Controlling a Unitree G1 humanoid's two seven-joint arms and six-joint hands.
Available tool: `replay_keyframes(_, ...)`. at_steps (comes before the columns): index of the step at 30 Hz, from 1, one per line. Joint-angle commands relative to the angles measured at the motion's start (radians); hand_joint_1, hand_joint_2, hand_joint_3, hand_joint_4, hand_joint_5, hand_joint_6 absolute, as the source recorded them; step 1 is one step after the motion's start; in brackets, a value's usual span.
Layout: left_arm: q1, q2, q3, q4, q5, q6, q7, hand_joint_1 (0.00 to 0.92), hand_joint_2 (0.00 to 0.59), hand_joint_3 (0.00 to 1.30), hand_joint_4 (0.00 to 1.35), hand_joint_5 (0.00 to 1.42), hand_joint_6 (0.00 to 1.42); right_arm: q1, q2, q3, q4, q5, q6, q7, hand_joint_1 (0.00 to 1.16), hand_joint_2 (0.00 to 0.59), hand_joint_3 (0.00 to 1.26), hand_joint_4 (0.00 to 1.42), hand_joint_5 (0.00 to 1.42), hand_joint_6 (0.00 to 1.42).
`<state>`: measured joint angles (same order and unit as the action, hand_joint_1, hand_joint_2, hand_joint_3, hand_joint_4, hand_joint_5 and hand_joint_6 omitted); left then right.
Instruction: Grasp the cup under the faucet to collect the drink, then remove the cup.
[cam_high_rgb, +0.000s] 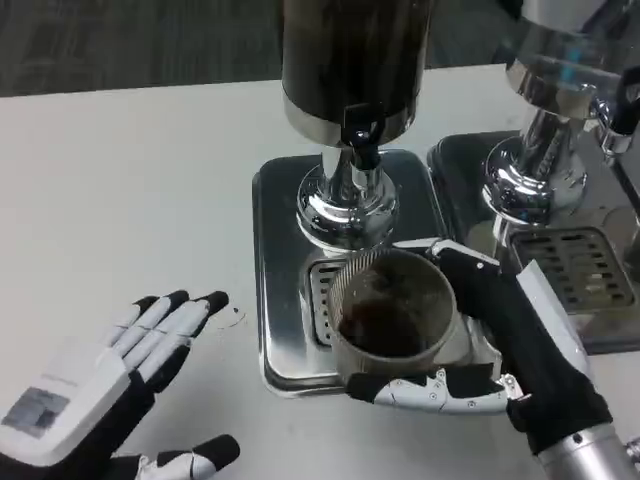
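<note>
Cup (392, 310) gripped by right hand (520, 345) fingers; left hand (110, 385) fingers spread, empty.

Cup (392, 305) translucent w/ dark brown liquid; tray (280, 260) silver (slotted grate); table (130, 190) white.

cup (392, 305) above tray (280, 300), in front of faucet (362, 140)

The left robot hand (95, 375) hovers flat at lower left, white back up, fingers spread, holding nothing. The right robot hand (490, 340) (silver forearm entering at lower right) curls its fingers into a grip.
</note>
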<state>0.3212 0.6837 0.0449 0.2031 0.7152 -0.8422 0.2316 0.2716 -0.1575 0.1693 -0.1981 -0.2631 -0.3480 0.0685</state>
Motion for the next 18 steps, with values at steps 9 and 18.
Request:
replay_keyframes(9,0.153,-0.004,0.021,-0.082,0.030,0.014,0.061,0.000,0.189,0.00,0.00,0.00,0.00,0.030,-0.027,0.036,-0.105,0.039,-0.008,0.069,1.04,0.105,0.66,0.73,0.78,0.97)
replay_keyframes(18,0.170,-0.019,0.009,-0.097,0.038,0.037,0.058,0.000,0.188,0.00,0.00,0.00,0.00,0.046,-0.024,0.040,-0.116,0.063,0.015,0.092,1.04,0.103,0.66,0.73,0.78,0.97)
